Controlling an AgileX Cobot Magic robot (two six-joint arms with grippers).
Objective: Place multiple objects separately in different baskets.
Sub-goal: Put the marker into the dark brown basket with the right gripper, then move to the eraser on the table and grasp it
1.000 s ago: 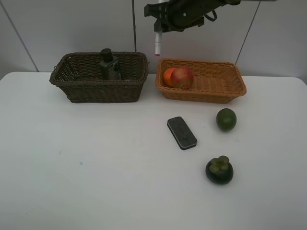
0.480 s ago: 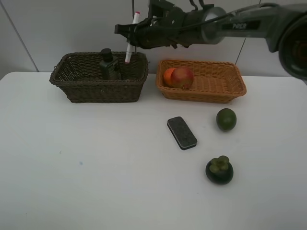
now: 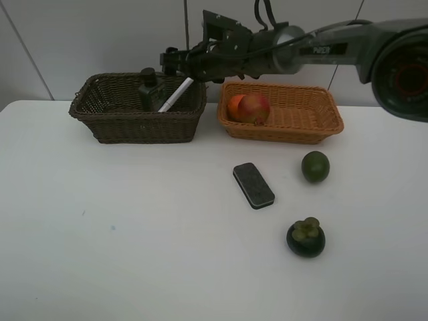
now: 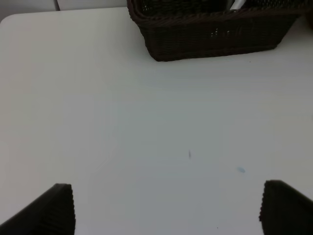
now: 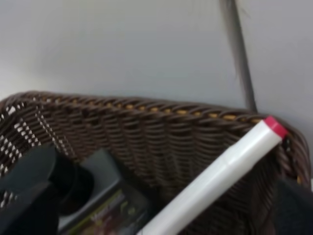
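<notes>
From above, two baskets: the dark basket [image 3: 134, 127] held one bottle [image 3: 150, 87] and one leaning marker [image 3: 175, 95], the tan basket [image 3: 301, 127] one orange [image 3: 234, 105] and one pomegranate [image 3: 254, 107]. One eraser [image 3: 253, 185], one lime [image 3: 315, 166] and one mangosteen [image 3: 305, 237] lay on the table [image 3: 134, 234]. Left wrist: left claw [image 4: 166, 208] gaped empty. Right wrist: right claw [image 5: 164, 196] stood open, marker loose.

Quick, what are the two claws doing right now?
Left gripper: open, empty.
Right gripper: open, marker leaning loose in the dark basket.

The right arm [image 3: 321, 47] stretches nearly level from the right across the top of the exterior view. Its right gripper [image 3: 175, 63] points left, jaws spread wide. The left gripper [image 4: 166, 210] angles downward, its fingers [image 4: 56, 210] far apart.
</notes>
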